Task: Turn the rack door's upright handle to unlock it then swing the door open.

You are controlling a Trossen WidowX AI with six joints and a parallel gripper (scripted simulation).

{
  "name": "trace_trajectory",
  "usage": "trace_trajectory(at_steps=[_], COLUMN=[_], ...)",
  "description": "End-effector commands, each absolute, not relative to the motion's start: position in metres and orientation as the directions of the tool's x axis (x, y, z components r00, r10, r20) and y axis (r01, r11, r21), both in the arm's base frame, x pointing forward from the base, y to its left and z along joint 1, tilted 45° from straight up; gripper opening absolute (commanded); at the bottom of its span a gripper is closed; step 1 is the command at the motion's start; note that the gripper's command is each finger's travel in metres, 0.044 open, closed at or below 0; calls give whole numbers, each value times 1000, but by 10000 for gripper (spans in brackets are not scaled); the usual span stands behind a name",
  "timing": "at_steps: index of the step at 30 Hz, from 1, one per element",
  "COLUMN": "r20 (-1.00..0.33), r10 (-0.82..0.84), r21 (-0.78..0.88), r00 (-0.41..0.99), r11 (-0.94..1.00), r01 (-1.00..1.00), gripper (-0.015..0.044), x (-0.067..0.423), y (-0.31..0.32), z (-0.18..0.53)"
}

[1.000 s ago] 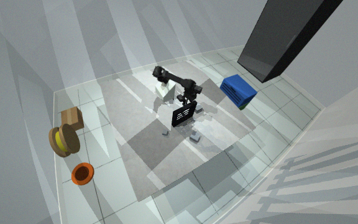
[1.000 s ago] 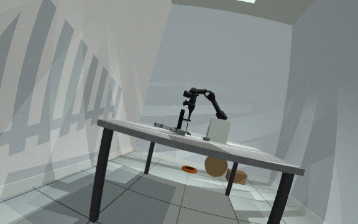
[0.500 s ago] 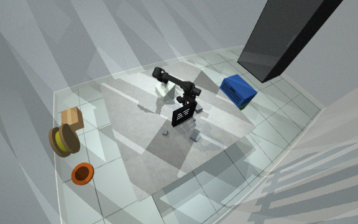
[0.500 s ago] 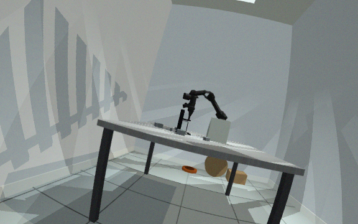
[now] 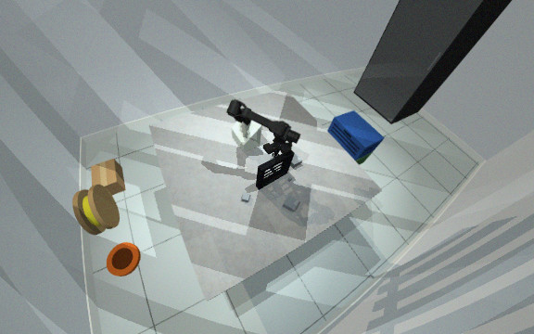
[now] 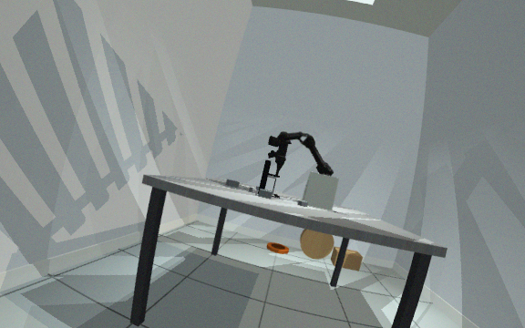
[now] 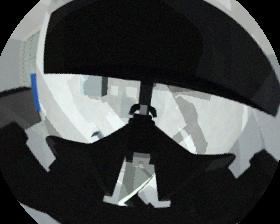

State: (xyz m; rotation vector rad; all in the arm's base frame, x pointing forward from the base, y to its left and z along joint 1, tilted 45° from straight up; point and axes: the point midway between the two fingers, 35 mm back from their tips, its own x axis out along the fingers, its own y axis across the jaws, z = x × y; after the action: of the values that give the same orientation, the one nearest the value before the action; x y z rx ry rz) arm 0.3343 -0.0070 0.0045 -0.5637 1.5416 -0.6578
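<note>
The black slotted rack panel [image 5: 273, 171] [image 6: 269, 176] [image 7: 141, 42] stands upright on the table [image 5: 202, 232] [image 6: 290, 220]. Door and frame cannot be told apart in it. A short dark arm [image 6: 272, 175] [image 7: 146, 92] sticks out from the panel towards the fingers. My gripper [image 6: 277, 175] [image 7: 141, 127] points down beside the panel, and its fingers come together at the end of this arm. It is shut on the door handle, which the fingers mostly hide. The handle's turn and the door's angle cannot be read.
Small grey blocks [image 5: 246, 198] [image 5: 291, 203] [image 6: 232, 183] [image 6: 303, 203] lie around the rack. A pale box [image 5: 247, 134] [image 6: 322, 190] stands under the arm's base. A blue crate [image 5: 355, 134], a spool [image 5: 105, 207] and an orange ring [image 5: 135, 260] are on the floor.
</note>
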Motion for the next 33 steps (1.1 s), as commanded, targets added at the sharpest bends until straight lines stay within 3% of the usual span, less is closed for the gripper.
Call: trace_trajectory(at_steps=[1,8,16,25,33], r20=[-713,-713,-713,-713,-713], r10=[-698,-698,-698,-698,-698], r21=[-701,-699,-628,-433,-188], r00=[-72,-72,-72,-72,-72], r11=[713,715,681,519,289], r01=[30,-3,-377,-737,-939], gripper=[31,16,16,16,16], x=[335,335,335,335,334], y=[-7,-7,-7,-7,-7], z=[5,5,5,5,5])
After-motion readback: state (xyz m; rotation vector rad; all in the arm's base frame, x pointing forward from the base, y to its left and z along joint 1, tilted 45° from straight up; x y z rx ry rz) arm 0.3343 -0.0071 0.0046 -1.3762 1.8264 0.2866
